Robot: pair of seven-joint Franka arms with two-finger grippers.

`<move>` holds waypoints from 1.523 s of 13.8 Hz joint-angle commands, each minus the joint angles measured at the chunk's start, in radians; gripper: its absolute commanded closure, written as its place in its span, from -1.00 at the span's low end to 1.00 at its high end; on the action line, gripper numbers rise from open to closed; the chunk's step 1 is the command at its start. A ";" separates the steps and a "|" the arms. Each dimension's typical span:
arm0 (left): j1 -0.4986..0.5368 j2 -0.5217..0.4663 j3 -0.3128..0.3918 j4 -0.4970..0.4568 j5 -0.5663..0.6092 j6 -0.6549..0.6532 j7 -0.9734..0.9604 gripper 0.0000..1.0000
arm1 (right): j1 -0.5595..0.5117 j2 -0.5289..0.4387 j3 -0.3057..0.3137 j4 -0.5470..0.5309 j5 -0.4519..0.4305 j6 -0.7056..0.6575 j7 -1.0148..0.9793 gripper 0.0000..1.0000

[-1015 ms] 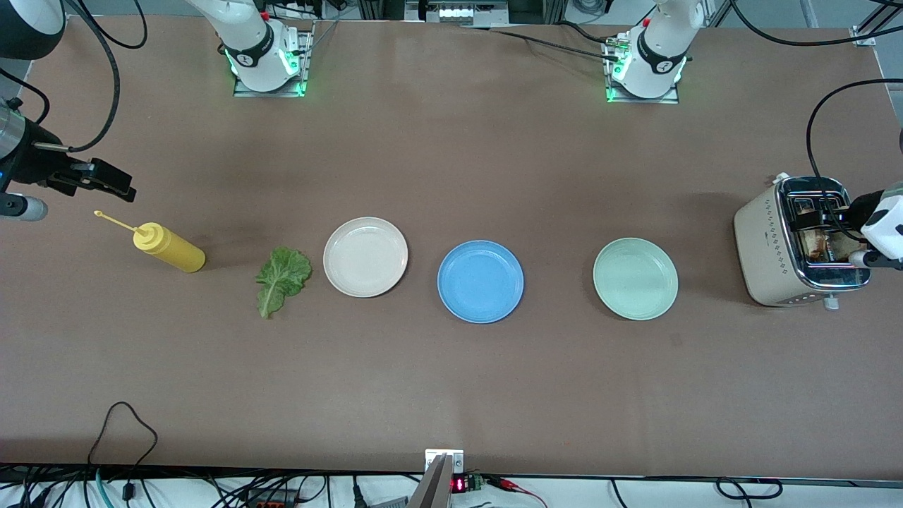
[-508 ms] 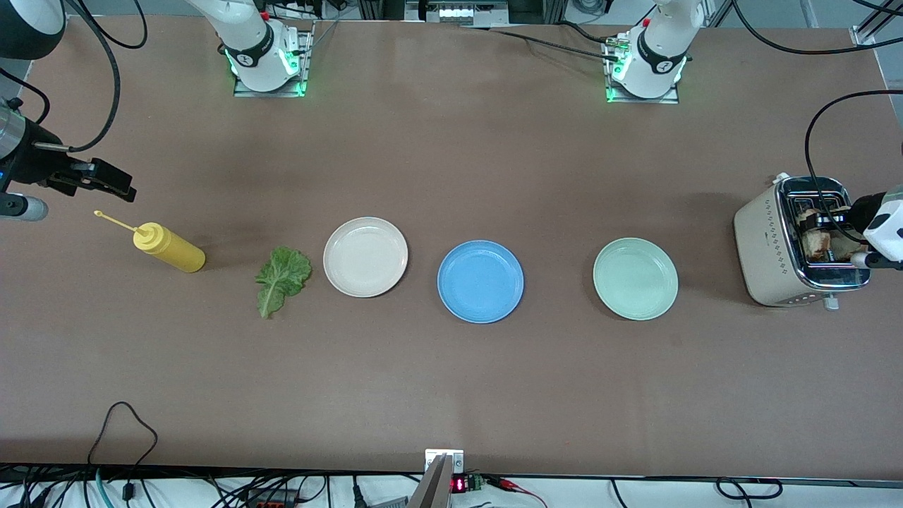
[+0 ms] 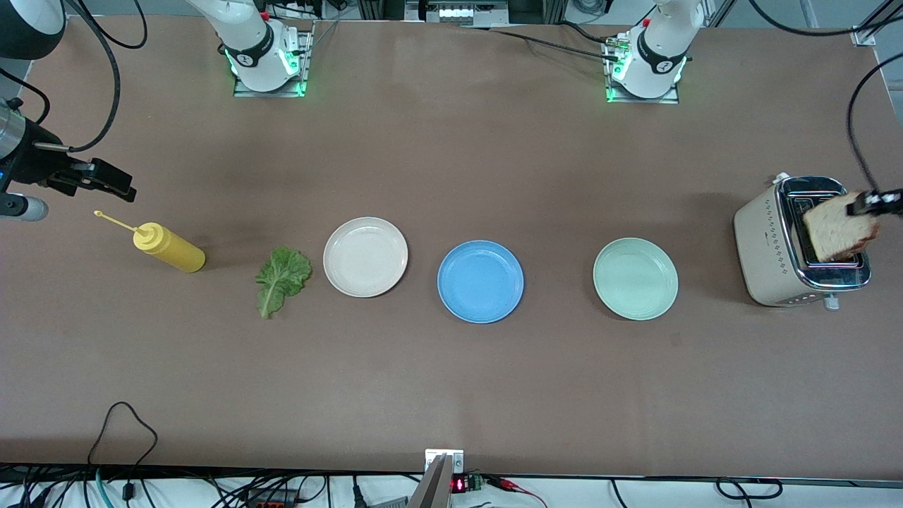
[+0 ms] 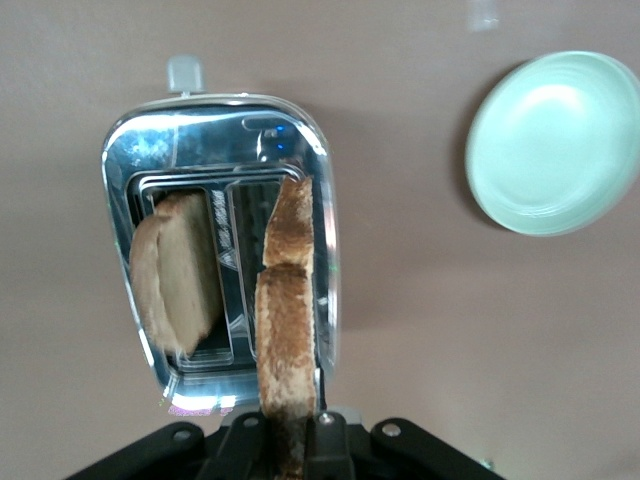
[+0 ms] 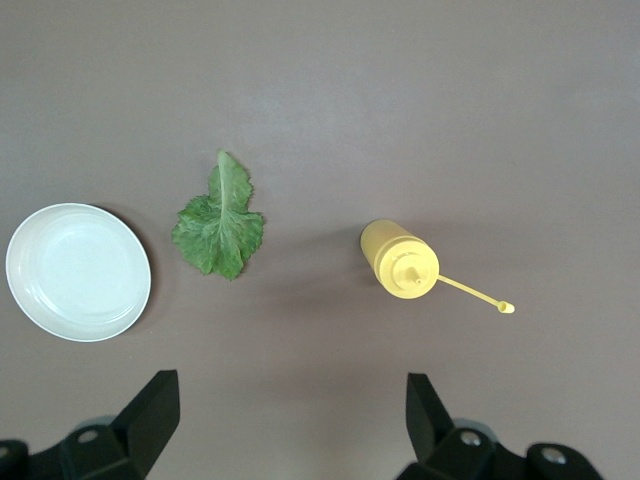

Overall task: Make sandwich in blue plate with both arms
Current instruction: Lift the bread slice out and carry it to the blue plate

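Observation:
My left gripper (image 3: 871, 202) is shut on a toasted bread slice (image 3: 839, 235), held on edge above the toaster (image 3: 772, 247) at the left arm's end of the table. In the left wrist view the bread slice (image 4: 287, 330) runs out from the left gripper (image 4: 290, 445), and a second slice (image 4: 175, 270) stands in the toaster's other slot. The blue plate (image 3: 480, 281) lies bare at mid-table. A green lettuce leaf (image 3: 282, 276) lies flat toward the right arm's end. My right gripper (image 3: 106, 182) waits open over the table there, the right gripper (image 5: 290, 410) holding nothing.
A cream-white plate (image 3: 365, 256) sits between the lettuce and the blue plate. A mint-green plate (image 3: 635, 278) lies between the blue plate and the toaster. A yellow squeeze bottle (image 3: 169, 247) stands upright beside the lettuce.
My left gripper has shut on the bread slice and lifted it up out of the toaster slot. The right arm has not moved.

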State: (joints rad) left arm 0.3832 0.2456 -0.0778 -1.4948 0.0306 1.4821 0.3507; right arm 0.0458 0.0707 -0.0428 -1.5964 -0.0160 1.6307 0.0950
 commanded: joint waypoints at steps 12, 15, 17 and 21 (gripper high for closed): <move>-0.314 0.263 -0.402 -0.044 -0.316 0.406 -0.503 0.99 | -0.001 -0.008 0.001 -0.004 0.013 -0.008 -0.006 -1.00; -0.418 0.342 -0.402 -0.048 -0.317 0.573 -0.669 0.99 | -0.001 -0.008 0.001 -0.004 0.013 -0.008 -0.006 -1.00; -0.490 0.391 -0.402 -0.050 -0.317 0.660 -0.764 0.99 | 0.000 -0.008 0.001 -0.004 0.013 -0.006 -0.008 -1.00; -0.561 0.455 -0.402 -0.048 -0.316 0.782 -0.811 0.99 | -0.004 0.010 0.001 -0.001 0.014 0.006 -0.009 -1.00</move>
State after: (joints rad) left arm -0.1693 0.6833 -0.4850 -1.5523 -0.2663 2.2347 -0.4534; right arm 0.0467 0.0713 -0.0418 -1.5972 -0.0160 1.6311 0.0951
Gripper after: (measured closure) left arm 0.912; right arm 0.000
